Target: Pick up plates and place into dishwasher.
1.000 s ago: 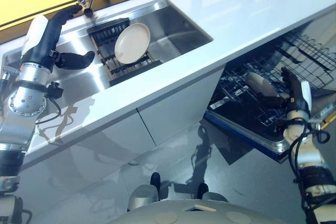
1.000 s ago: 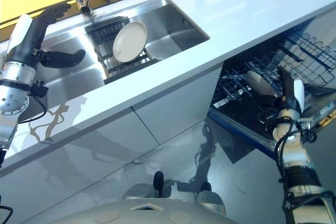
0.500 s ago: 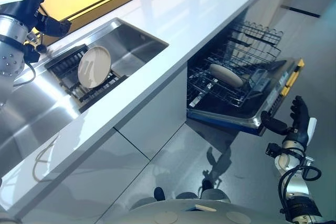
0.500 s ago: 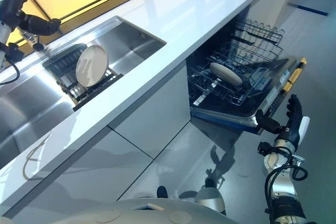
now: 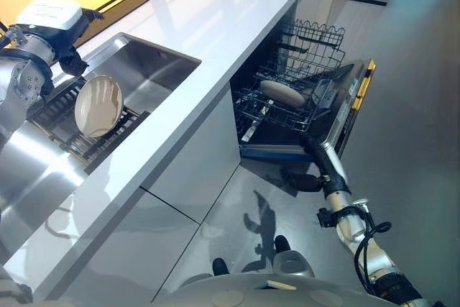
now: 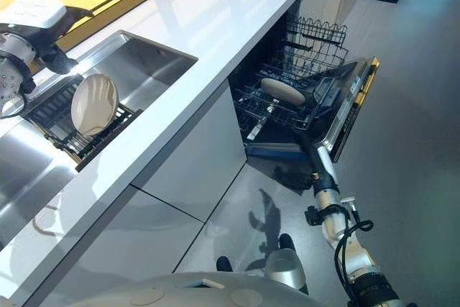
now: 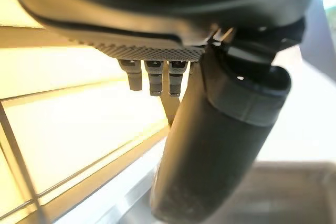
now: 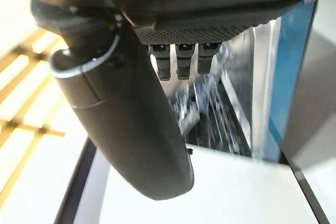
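My view swung over the last second, so most of the apparent shift was the camera, not the things. What really changed: my right hand (image 5: 321, 157) had been up at the lower rack (image 5: 277, 109) beside the plate in it; half a second back it hung out past the open dishwasher door (image 5: 343, 116), and now it sat low in front of that door's front edge, arm stretched, fingers straight and holding nothing. Right wrist view agreed: thumb out, fingers relaxed, rack wires past them. My left hand (image 5: 68, 59) had hovered open over the sink (image 5: 144, 62) near the tap; now it was at the back edge of the sink, just above the dish rack (image 5: 93, 138), near the standing plate (image 5: 97, 106). I couldn't tell from the eye views whether it touched; left wrist view showed thumb and fingers loose with nothing between them

My read: one plate was delivered, right hand was clear of the dishwasher, left hand was set up for the next pick

Count:
- plates: two. One upright in the dish rack inside the sink, one lying in the dishwasher's lower rack (image 6: 282, 91)
- dishwasher racks: one in view, the lower, pulled out over the door
- sinks: one, set into the white surface (image 5: 237, 12)
- nothing in either hand
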Robot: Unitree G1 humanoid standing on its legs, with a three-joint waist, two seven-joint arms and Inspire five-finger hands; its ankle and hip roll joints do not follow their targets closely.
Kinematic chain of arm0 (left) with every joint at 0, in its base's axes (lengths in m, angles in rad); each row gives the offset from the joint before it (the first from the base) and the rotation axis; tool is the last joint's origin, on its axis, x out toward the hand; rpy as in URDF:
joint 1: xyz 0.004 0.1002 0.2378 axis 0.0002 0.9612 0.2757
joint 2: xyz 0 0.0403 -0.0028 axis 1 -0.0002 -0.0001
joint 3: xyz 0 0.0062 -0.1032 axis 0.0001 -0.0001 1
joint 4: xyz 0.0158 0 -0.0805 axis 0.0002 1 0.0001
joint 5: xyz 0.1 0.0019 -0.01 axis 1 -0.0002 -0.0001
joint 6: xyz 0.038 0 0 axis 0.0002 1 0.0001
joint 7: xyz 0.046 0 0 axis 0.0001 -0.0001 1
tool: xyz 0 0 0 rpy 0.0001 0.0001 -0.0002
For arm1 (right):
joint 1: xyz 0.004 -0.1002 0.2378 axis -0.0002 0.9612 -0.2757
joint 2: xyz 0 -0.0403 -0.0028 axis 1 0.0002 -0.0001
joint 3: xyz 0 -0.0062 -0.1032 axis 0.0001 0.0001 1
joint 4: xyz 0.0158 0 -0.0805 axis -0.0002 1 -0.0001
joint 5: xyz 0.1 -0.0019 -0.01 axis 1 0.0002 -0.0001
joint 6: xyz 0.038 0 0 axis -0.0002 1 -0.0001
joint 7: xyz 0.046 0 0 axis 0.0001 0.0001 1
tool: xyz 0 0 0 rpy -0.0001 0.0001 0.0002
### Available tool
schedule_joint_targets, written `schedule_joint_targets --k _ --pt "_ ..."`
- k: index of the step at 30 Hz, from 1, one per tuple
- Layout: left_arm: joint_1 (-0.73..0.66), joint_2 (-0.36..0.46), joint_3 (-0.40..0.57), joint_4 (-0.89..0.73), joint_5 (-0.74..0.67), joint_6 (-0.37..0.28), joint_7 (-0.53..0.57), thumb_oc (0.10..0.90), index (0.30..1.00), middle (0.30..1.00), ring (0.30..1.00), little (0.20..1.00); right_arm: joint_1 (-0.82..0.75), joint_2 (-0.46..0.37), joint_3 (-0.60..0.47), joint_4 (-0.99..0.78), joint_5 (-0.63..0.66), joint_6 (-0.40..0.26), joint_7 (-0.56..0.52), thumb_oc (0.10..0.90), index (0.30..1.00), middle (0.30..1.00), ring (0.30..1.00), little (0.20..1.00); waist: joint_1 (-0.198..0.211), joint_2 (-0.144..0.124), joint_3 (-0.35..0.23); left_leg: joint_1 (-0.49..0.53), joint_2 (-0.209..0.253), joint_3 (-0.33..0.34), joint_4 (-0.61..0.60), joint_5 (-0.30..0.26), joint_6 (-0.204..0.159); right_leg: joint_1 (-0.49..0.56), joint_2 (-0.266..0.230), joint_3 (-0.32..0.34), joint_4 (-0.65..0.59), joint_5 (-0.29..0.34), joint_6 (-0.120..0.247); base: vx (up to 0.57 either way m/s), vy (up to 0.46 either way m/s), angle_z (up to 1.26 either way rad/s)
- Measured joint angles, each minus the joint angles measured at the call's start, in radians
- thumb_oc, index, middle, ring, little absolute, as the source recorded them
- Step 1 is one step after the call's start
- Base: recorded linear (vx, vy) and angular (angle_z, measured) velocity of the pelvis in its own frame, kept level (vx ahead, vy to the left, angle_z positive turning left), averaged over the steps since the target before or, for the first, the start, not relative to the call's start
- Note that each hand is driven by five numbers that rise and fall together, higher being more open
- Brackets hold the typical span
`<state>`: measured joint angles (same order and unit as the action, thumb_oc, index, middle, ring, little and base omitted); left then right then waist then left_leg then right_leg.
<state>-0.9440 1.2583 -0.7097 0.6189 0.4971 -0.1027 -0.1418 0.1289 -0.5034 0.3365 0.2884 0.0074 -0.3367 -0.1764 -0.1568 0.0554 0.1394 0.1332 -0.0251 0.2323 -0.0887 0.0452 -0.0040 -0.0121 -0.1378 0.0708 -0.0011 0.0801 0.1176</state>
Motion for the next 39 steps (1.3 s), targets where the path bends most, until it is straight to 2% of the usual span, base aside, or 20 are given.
schedule_joint_targets --k 4,8,15,26,31,34,39 --pt "-0.018 0.009 -0.046 0.037 0.055 -0.021 -0.106 0.800 0.900 0.900 0.900 0.900 0.004 -0.010 0.018 0.001 -0.001 0.014 0.011 0.800 0.900 0.900 0.900 0.900 -0.009 -0.009 0.005 0.001 -0.010 0.011 0.000 -0.005 0.007 -0.009 -0.009 -0.001 0.003 0.003 0.005 0.04 0.049 -0.13" --pt "-0.021 0.009 -0.090 0.045 0.104 -0.038 -0.135 0.800 0.900 0.900 0.900 0.900 0.012 -0.030 0.018 0.009 -0.001 0.016 0.011 0.800 0.900 0.900 0.900 0.900 -0.012 -0.012 0.007 -0.001 -0.014 0.012 0.000 -0.008 0.012 -0.018 -0.011 -0.002 0.011 0.004 0.006 0.05 0.043 -0.06" --pt "-0.045 0.008 -0.152 0.064 0.134 -0.058 -0.138 0.800 0.900 0.900 0.900 0.900 0.017 -0.033 0.045 0.020 -0.001 0.032 0.016 0.800 0.900 0.900 0.900 0.900 -0.013 -0.020 0.012 -0.001 -0.014 0.012 0.000 -0.009 0.012 -0.020 -0.011 -0.002 0.012 0.004 0.006 0.06 0.029 -0.01" --pt "-0.050 -0.006 -0.158 0.084 0.170 -0.053 -0.087 0.800 0.900 0.900 0.900 0.900 0.016 -0.044 0.114 0.055 -0.002 0.037 0.100 0.800 0.900 0.900 0.900 0.900 -0.021 -0.024 0.025 -0.005 -0.013 0.010 0.000 -0.010 0.014 -0.032 -0.012 -0.002 0.021 0.004 0.006 0.05 0.005 -0.03" --pt "-0.051 -0.041 -0.158 0.122 0.176 -0.024 -0.081 0.800 0.900 0.900 0.900 0.900 0.013 -0.045 0.123 0.093 -0.002 0.072 0.170 0.800 0.900 0.900 0.900 0.900 -0.028 -0.026 0.028 -0.004 -0.014 0.011 0.000 -0.010 0.014 -0.033 -0.012 -0.003 0.024 0.004 0.006 0.04 -0.013 -0.01" --pt "-0.051 -0.059 -0.158 0.158 0.192 0.001 -0.078 0.800 0.900 0.900 0.900 0.900 0.012 -0.068 0.165 0.107 -0.012 0.102 0.231 0.800 0.900 0.900 0.900 0.900 -0.037 -0.027 0.032 -0.002 -0.014 0.011 0.000 -0.011 0.014 -0.033 -0.011 -0.002 0.026 0.004 0.006 0.04 -0.023 -0.03" --pt "-0.052 -0.076 -0.158 0.192 0.207 0.015 -0.071 0.800 0.900 0.900 0.900 0.900 0.013 -0.072 0.183 0.110 -0.012 0.117 0.250 0.800 0.900 0.900 0.900 0.900 -0.040 -0.032 0.054 0.003 -0.016 0.010 0.000 -0.011 0.014 -0.035 -0.011 -0.001 0.031 0.004 0.006 0.04 0.001 -0.04"
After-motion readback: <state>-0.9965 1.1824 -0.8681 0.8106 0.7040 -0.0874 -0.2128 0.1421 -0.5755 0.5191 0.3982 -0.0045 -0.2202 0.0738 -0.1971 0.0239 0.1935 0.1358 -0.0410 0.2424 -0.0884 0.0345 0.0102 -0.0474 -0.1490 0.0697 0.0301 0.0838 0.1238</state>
